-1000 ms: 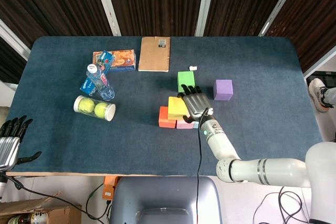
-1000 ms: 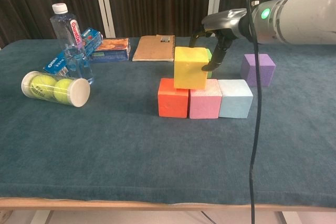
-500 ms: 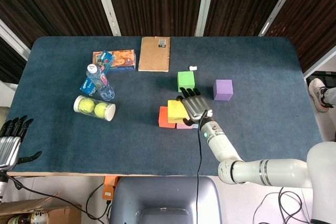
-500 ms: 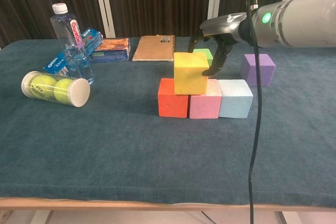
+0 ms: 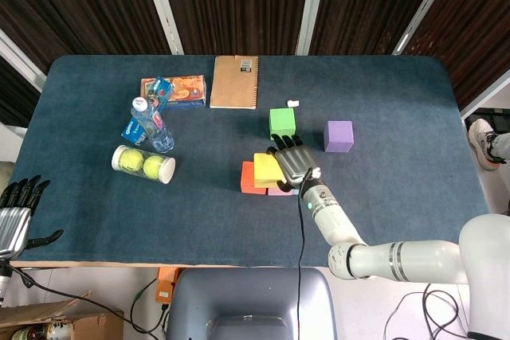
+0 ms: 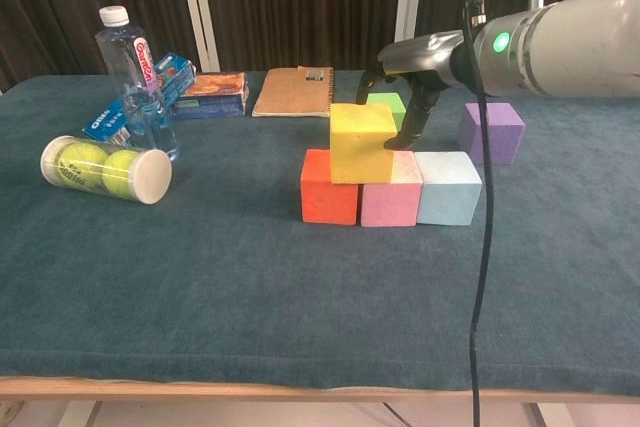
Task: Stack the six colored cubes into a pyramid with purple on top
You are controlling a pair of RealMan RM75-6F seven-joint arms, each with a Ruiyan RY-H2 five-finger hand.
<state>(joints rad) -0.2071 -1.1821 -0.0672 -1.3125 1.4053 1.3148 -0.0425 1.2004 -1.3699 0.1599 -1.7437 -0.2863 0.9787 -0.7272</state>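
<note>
An orange cube [image 6: 328, 187], a pink cube [image 6: 390, 195] and a light blue cube [image 6: 448, 187] stand in a row on the table. A yellow cube [image 6: 360, 142] sits on the orange and pink ones. My right hand [image 6: 415, 87] holds it, with fingers down its right side. From above, that hand [image 5: 295, 161] covers most of the row beside the yellow cube [image 5: 268, 170]. The green cube [image 5: 282, 122] stands just behind, the purple cube [image 5: 339, 135] further right. My left hand [image 5: 16, 212] hangs open off the table's near left edge.
A tube of tennis balls [image 6: 105, 169] lies at the left. Behind it stand a water bottle [image 6: 130, 67] and a blue packet [image 6: 165, 82]. A snack box [image 5: 174, 89] and a brown notebook [image 5: 235, 81] lie at the back.
My right hand has lowered the yellow cube onto the orange and pink cubes and shifted slightly left. The left hand has not moved.
</note>
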